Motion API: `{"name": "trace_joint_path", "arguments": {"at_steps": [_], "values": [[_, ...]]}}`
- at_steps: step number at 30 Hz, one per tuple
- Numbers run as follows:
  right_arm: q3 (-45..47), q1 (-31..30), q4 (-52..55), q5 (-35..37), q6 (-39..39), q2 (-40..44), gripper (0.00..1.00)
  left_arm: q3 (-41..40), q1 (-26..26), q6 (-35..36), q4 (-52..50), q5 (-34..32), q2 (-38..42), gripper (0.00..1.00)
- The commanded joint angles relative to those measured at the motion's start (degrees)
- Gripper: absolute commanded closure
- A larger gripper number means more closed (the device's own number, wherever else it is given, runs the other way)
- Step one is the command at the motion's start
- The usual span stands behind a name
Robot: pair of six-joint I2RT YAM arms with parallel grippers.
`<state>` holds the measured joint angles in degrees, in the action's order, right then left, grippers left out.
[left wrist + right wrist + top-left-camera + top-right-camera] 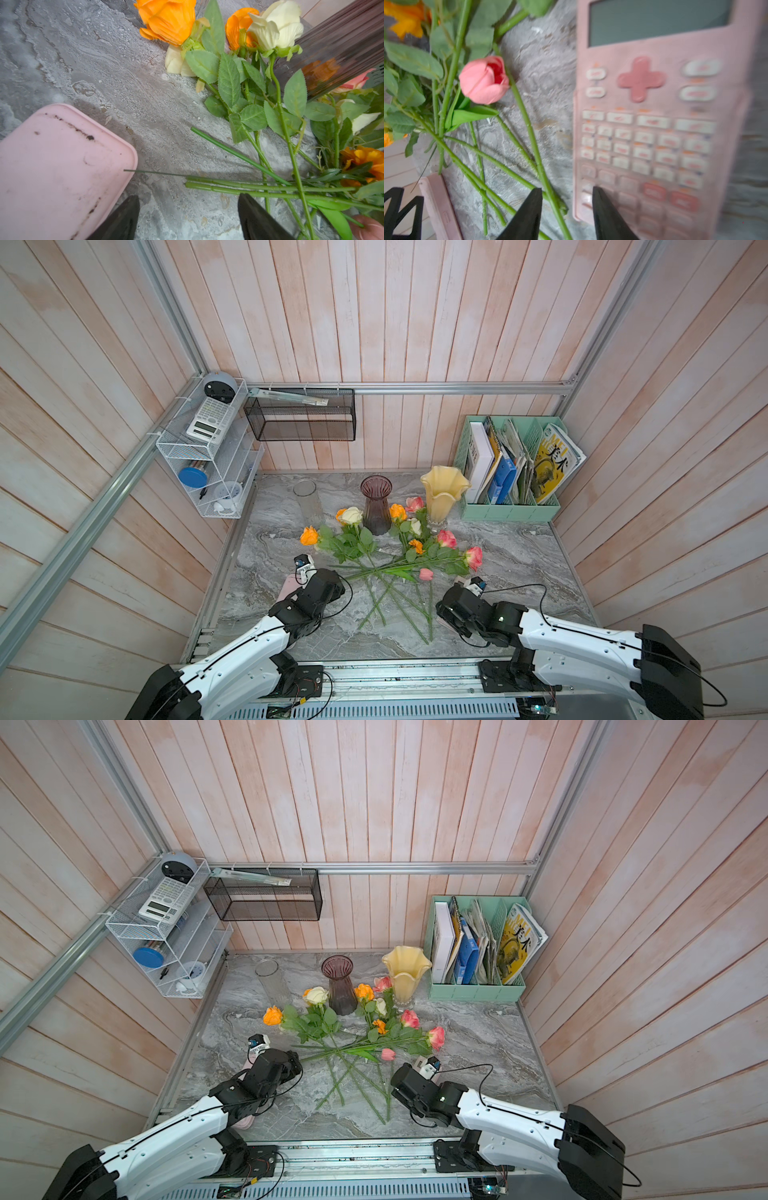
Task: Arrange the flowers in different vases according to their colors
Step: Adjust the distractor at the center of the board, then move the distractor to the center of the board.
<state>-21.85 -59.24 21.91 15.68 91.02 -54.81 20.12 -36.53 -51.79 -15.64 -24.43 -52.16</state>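
Across tabletop [519, 556]: eleven flowers [446, 538], three vases [376, 506]

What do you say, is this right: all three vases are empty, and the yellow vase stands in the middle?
Not quite. In both top views the purple vase stands in the middle, between the clear vase and the yellow vase. All three are empty.

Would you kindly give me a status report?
Left claw open, empty. Right claw open over stem. Green-stemmed artificial flowers piled on table; clear cylinder vase, purple ribbed vase, yellow ruffled vase empty. Pink calculator beside right claw.
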Motion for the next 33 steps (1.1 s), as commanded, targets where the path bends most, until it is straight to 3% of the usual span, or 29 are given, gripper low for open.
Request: {"name": "trace_joint_path", "arguments": {"at_steps": [1, 4, 9, 13, 20, 25, 33], "values": [[2.97, 2.48, 13.77, 6.67, 0.91, 5.26, 0.54, -0.88, 0.24, 0.99, -0.08, -0.1, 0.62, 0.2], [2.94, 6.56, 21.69, 7.68, -0.7, 11.78, 0.54, -0.93, 0.26, 0.99, -0.19, -0.1, 0.77, 0.2], [2.22, 7.26, 16.89, 7.42, -7.65, 18.62, 0.54, -0.74, 0.24, 0.99, 0.14, -0.45, 0.2, 0.2], [0.46, 6.46, 6.8, 0.13, -12.68, 12.46, 0.54, -0.69, 0.24, 1.04, 0.43, -0.3, -0.46, 0.2], [-3.62, 2.55, -10.27, -4.03, -13.33, -2.01, 0.57, -1.25, 0.17, 0.63, 0.19, -0.26, 0.59, 0.2], [-6.08, 2.52, -10.23, -7.5, -11.98, -8.34, 0.68, -1.69, 0.21, 0.55, -0.8, -0.36, 1.96, 0.2], [-4.38, 2.5, -12.81, -8.23, -10.43, -11.55, 0.69, -3.0, 0.19, 0.55, 0.0, 0.07, 2.68, 0.2]]}}
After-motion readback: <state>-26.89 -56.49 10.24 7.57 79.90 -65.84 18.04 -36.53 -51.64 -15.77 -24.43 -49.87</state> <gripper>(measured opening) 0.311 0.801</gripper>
